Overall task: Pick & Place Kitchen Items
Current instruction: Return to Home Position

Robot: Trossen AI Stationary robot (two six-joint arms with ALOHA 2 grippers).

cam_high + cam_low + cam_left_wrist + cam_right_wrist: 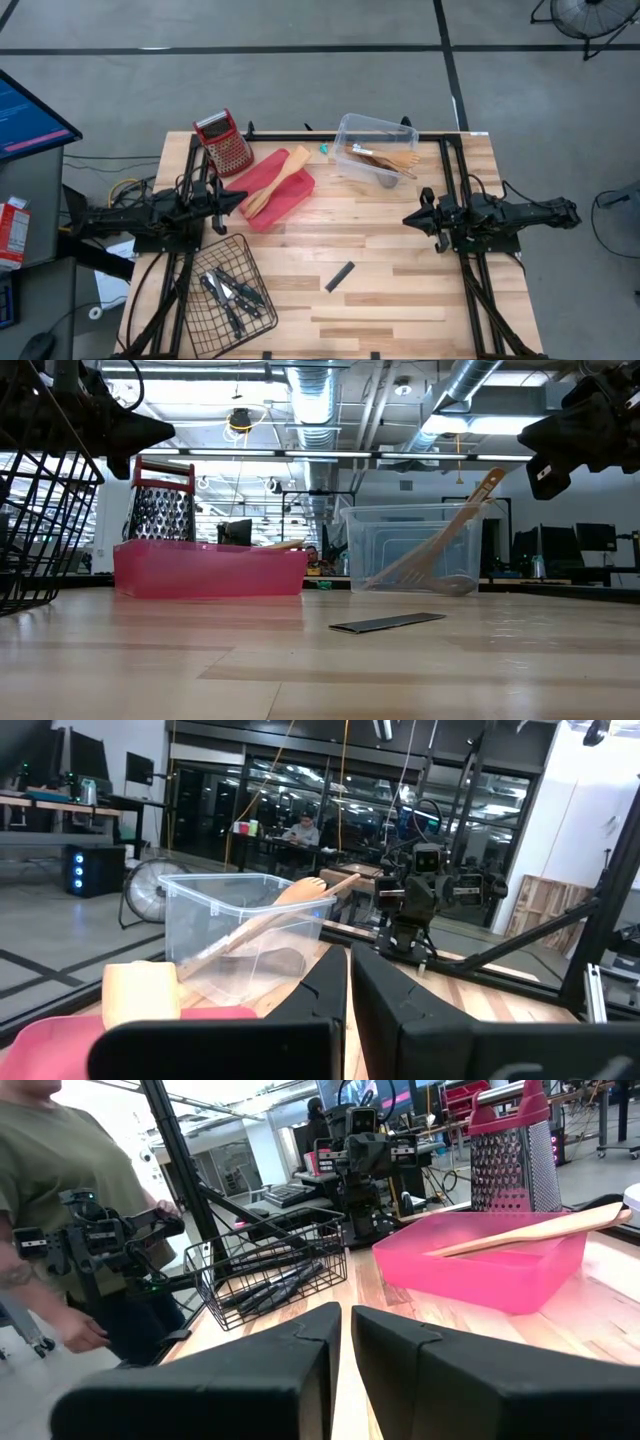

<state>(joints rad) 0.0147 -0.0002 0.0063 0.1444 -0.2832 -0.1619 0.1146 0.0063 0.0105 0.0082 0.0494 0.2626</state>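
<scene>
Nearest, forward and right of the red bin [295, 197], a flat dark strip [340, 277] lies on the table [400, 300]. Forward-left of the red bin stands the wire basket [240, 255], holding the black-handled knives [232, 292]. The left gripper [243, 199] hangs just beside the red bin's left end, fingers drawn together on nothing. The right gripper [405, 217] hangs well to the bin's right, slightly open and empty. Wooden spatulas [280, 178] lie slantwise inside the red bin. The box grater [228, 143] stands just behind its left corner. Farthest, behind and right of the red bin, the clear bin [345, 125] holds wooden spoons [385, 158].
</scene>
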